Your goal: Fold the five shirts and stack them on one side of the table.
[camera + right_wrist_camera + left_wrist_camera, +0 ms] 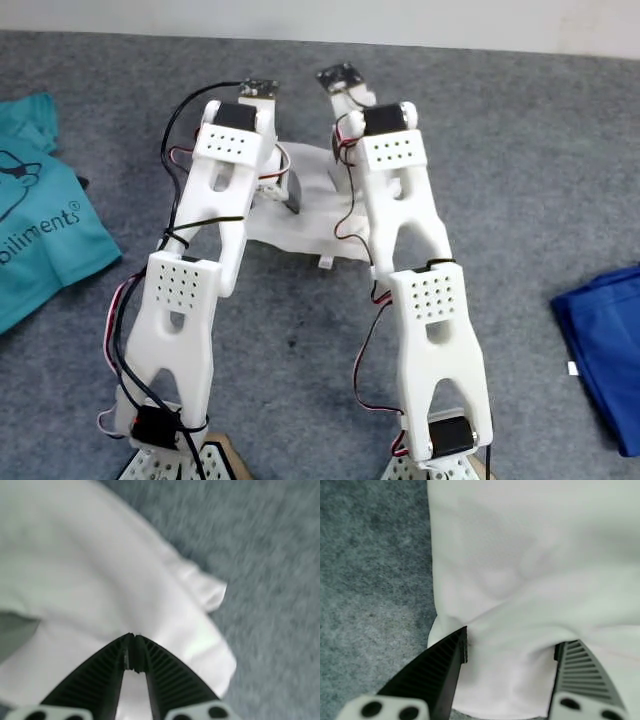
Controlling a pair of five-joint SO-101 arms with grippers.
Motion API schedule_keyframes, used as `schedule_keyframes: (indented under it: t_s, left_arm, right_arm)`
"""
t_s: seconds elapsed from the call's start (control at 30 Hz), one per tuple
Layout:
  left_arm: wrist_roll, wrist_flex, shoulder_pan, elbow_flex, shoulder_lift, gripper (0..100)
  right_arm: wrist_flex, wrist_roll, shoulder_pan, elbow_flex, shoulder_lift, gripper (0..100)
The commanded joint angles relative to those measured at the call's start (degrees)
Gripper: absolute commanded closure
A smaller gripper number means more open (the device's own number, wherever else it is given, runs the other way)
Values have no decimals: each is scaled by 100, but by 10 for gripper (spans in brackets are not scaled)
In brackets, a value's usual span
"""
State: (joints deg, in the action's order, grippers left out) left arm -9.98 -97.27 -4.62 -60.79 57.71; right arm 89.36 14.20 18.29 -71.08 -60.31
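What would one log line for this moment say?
left gripper: open over white shirt | right gripper: shut on white shirt | teal shirt, blue shirt: at opposite sides

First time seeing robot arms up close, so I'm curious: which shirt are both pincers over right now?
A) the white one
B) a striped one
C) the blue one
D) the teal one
A: the white shirt lies right under the left pincer and the right pincer, while the teal shirt and the blue shirt lie far off to either side.
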Motion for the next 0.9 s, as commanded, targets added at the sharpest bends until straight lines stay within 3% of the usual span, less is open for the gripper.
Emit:
schedule_keyframes:
  t_s: [0.0, 0.57, 0.73, 0.87]
  left_arm:
    - [62, -70, 101, -259, -374, 716]
    - [62, -281, 101, -488, -391, 716]
    - [62, -308, 110, -585, -646, 716]
    - [35, -343, 119, -602, -1130, 716]
  right_arm:
    - [-576, 44, -92, -277, -286, 992]
    - [-1692, 404, -48, -681, -989, 992]
    - [-1270, 396, -48, -1455, -708, 992]
    - [-242, 396, 119, -2712, -611, 992]
